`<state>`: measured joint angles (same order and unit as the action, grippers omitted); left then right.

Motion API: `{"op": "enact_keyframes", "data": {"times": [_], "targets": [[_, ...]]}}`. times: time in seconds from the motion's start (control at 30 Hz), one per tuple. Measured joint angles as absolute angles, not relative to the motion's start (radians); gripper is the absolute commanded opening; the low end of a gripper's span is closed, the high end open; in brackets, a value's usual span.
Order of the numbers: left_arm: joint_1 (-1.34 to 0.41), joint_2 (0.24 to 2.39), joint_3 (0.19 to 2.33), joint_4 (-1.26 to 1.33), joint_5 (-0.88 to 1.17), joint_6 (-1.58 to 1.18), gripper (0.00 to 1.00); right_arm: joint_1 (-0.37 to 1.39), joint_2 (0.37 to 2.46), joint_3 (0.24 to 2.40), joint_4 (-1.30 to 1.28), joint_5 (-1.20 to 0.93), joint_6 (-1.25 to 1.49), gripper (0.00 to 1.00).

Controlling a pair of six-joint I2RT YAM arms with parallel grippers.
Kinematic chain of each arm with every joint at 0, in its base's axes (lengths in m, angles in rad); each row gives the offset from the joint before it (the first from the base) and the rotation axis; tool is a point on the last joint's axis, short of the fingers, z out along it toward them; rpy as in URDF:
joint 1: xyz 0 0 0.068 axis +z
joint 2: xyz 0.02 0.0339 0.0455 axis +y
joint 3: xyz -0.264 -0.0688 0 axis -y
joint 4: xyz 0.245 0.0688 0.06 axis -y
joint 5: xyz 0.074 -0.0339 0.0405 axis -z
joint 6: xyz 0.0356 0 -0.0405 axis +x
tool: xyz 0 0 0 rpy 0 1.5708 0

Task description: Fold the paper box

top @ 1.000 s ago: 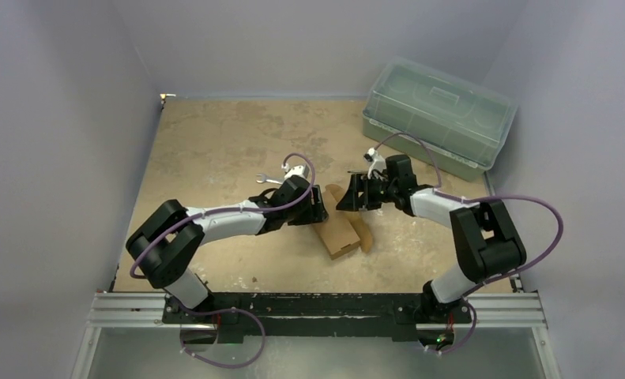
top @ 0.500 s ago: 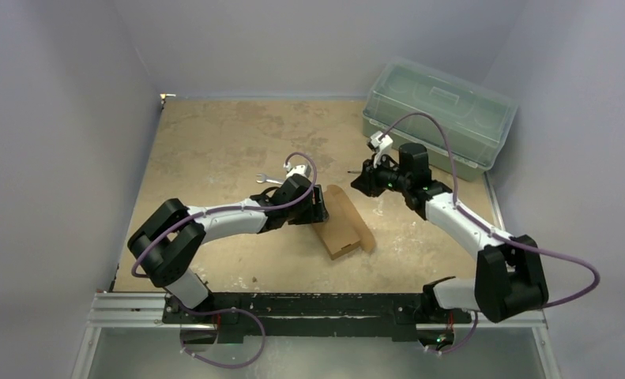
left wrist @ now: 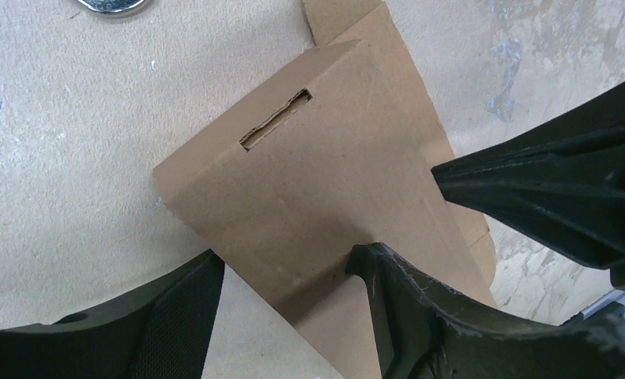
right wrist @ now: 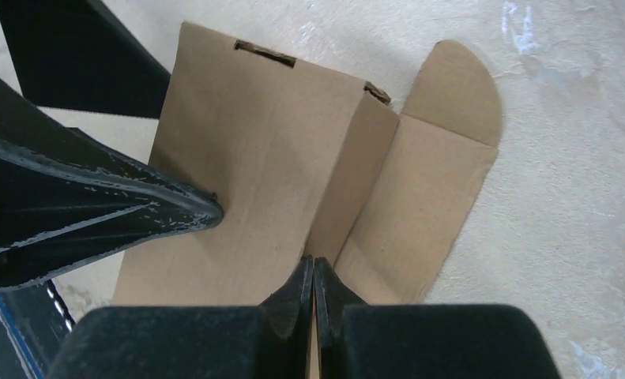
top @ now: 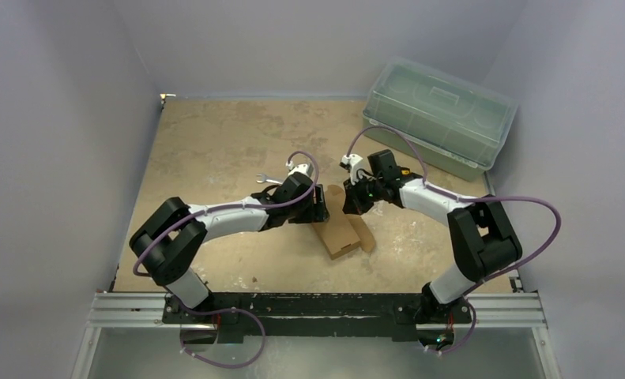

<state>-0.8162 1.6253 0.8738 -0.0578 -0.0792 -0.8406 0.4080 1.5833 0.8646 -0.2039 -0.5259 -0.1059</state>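
Matt brown cardboard paper box [left wrist: 325, 181] on rough, mottled table [top: 214, 134].

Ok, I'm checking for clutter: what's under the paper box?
Table surface shows at the paper box edges; anything directly beneath is hidden by the cardboard.

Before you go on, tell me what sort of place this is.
Probably a robot test cell in a lab: plain walls box in a worn tabletop, two arms are bolted to a metal rail at its near edge, and a paper box lies between them.
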Motion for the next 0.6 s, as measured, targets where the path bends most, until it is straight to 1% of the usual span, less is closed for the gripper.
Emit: {"op": "enact_keyframes", "data": {"times": [0.13, 0.37, 0.6], "targets": [[-0.8, 1.633, 0.884, -0.069, -0.059, -0.822, 0.64, 0.438, 1.611, 0.905, -0.242, -0.549, -0.131, 0.04], [-0.766, 1.634, 0.886, -0.086, 0.001, -0.776, 0.65, 0.453, 1.638, 0.91, -0.267, -0.601, -0.132, 0.04], [-0.725, 1.628, 0.897, -0.126, 0.051, -0.659, 0.65, 0.486, 1.678, 0.91, -0.29, -0.675, -0.112, 0.07]]}}
